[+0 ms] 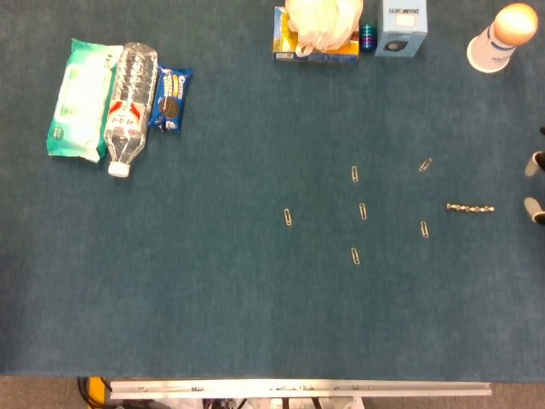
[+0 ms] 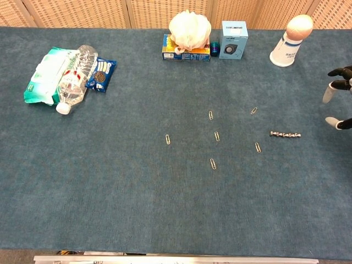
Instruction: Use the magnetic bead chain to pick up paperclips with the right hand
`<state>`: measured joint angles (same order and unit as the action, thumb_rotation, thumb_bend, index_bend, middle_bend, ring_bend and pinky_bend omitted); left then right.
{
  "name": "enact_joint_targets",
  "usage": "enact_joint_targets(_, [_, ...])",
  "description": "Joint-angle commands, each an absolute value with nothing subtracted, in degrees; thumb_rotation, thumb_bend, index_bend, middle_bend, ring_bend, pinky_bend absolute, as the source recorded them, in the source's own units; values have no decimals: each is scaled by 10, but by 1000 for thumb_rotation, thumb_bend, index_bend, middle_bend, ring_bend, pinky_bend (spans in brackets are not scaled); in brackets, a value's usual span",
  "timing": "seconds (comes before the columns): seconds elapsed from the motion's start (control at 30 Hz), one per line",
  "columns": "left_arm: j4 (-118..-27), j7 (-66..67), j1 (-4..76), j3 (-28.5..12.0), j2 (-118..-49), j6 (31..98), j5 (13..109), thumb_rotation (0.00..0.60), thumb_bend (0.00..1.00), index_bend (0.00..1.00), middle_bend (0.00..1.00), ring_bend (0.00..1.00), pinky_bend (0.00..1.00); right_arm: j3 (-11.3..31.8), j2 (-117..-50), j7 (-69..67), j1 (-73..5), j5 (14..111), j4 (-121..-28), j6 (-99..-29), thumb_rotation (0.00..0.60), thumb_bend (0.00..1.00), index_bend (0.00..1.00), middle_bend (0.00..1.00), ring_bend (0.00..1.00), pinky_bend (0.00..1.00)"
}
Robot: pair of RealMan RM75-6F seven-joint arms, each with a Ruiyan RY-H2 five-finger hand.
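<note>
A short magnetic bead chain (image 1: pixel 470 207) (image 2: pixel 285 134) lies flat on the blue cloth at the right. Several paperclips lie scattered to its left, among them one (image 1: pixel 424 228) (image 2: pixel 257 147) nearest the chain, one (image 1: pixel 425 164) (image 2: pixel 254 110) further back and one (image 1: pixel 289 217) (image 2: pixel 168 139) furthest left. My right hand (image 2: pixel 340 98) (image 1: pixel 536 186) enters at the right edge, fingers apart, holding nothing, a little to the right of the chain. Only its fingertips (image 2: pixel 328 94) show. The left hand is out of both views.
At the back stand a yellow-blue box topped by a white mesh puff (image 2: pixel 189 30), a blue carton (image 2: pixel 234 39) and a cup holding an egg-shaped thing (image 2: pixel 291 40). Back left lie a wipes pack (image 2: pixel 47 75), a water bottle (image 2: pixel 74 78) and a cookie packet (image 2: pixel 102 75).
</note>
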<state>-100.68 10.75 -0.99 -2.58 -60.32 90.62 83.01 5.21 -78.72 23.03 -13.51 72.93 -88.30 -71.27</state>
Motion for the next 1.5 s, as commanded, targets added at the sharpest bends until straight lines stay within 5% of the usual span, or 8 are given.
enact_joint_targets(0.03, [-1008,109,-10,-27,-603,906,828,600,0,611,451,450,678,50,-792,233,-137,724,-880,-707,600,209,466,148,65,230])
enact_joint_targets(1.5, [-1014,103,-13,-31,-594,905,815,600,0,611,451,450,678,34,-818,387,-210,574,-899,-620,600,253,506,148,65,230])
